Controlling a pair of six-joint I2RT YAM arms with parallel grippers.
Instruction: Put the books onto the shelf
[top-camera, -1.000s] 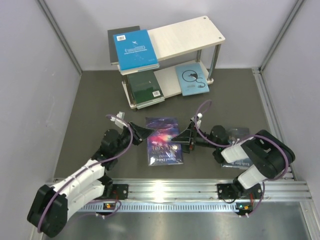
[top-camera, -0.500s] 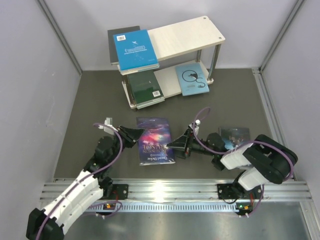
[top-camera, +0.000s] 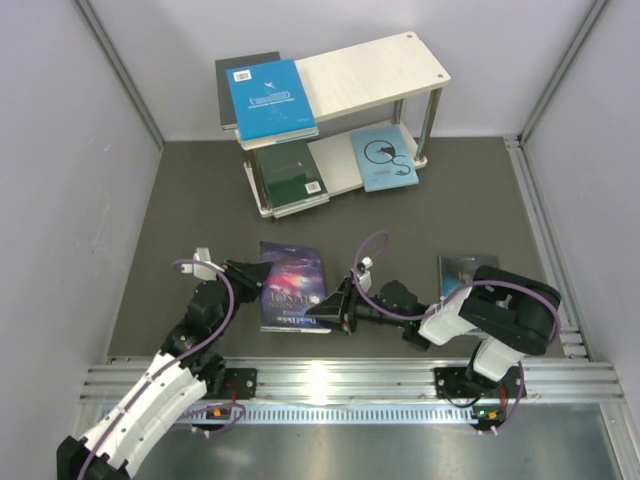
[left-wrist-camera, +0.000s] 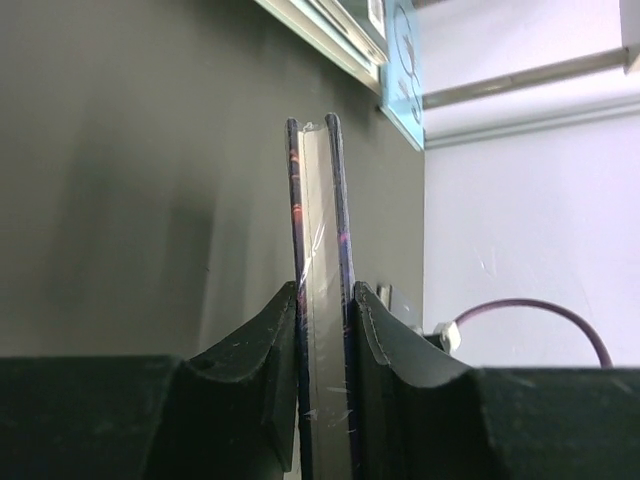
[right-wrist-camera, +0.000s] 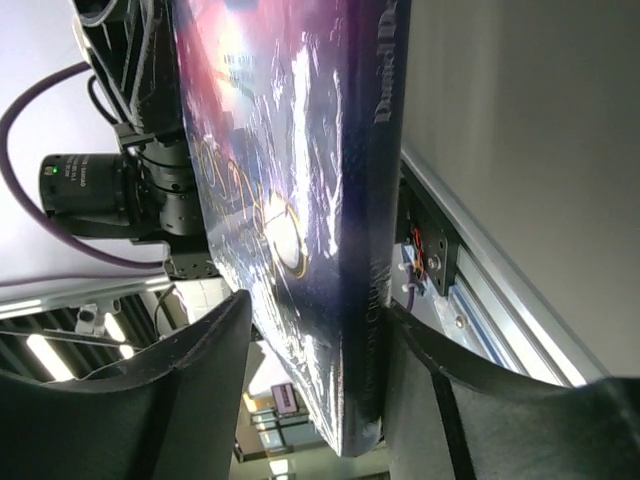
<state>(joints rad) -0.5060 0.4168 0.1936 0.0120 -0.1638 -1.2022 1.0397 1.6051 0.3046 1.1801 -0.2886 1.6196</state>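
Note:
A dark starry book (top-camera: 292, 285) lies low over the table between my two grippers. My left gripper (top-camera: 258, 277) is shut on its left edge, and in the left wrist view both fingers press the covers of the book (left-wrist-camera: 320, 250). My right gripper (top-camera: 330, 308) straddles the book's near right corner; one finger touches the spine (right-wrist-camera: 385, 230), while a gap remains between the other finger and the cover. The shelf (top-camera: 375, 65) stands at the back. A bright blue book (top-camera: 270, 98) sits on a dark one on its top board, with a dark green book (top-camera: 288, 175) and a light blue book (top-camera: 383, 158) below.
Another dark book (top-camera: 463, 270) lies on the table behind my right arm. A metal rail (top-camera: 350, 378) runs along the near edge. Grey walls close in the left, back and right sides.
Both grippers and the starry book have shifted left, the right gripper also toward the near edge. The right jaws have narrowed around the book's edge. The left grip is unchanged.

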